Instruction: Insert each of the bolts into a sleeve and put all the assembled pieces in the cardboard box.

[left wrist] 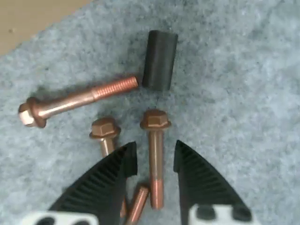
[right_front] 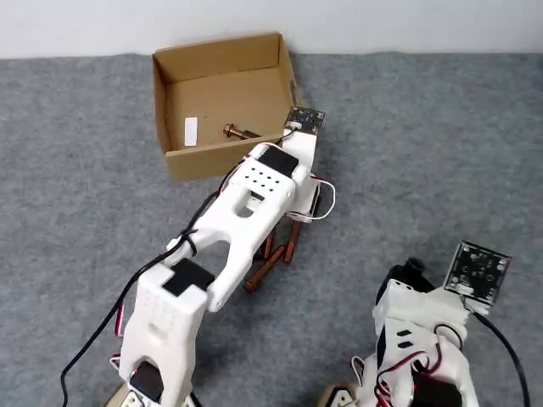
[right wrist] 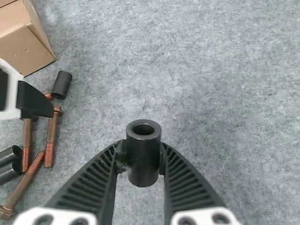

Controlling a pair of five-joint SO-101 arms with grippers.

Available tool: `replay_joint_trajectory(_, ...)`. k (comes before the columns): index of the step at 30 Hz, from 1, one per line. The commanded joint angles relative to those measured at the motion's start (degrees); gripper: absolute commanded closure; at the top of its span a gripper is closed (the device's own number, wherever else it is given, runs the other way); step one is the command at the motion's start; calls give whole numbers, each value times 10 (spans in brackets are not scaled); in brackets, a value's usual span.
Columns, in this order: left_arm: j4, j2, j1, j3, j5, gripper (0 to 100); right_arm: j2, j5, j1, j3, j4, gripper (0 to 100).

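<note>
In the left wrist view my left gripper point(left wrist: 154, 152) hangs open just above the grey carpet, one finger on each side of a copper bolt point(left wrist: 155, 161). A second bolt point(left wrist: 105, 135) lies beside it and a longer one point(left wrist: 79, 101) lies crosswise farther off. A black sleeve point(left wrist: 160, 59) rests near that bolt's threaded tip. My right gripper point(right wrist: 143, 154) is shut on another black sleeve point(right wrist: 143, 151), held with its bore facing the camera. The cardboard box point(right_front: 174, 102) stands at the back with one bolt point(right_front: 240, 131) inside. From above, the left arm point(right_front: 254, 195) covers most of the bolt pile point(right_front: 270, 259).
The right wrist view shows two more dark sleeves point(right wrist: 9, 161) at the edge of the pile and the box's corner point(right wrist: 21, 40). The right arm point(right_front: 424, 339) sits at the front right. Bare grey carpet point(right_front: 424, 153) stretches to the right of the box.
</note>
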Motion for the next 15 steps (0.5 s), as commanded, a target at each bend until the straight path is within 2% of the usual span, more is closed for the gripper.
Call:
replay_joint_trajectory(1,8,19,3,-45,4,863,0,7,7,-4,-15,989)
replay_joint_trajectory(15,8,86,1,-65,5,878,0,7,7,-4,-15,989)
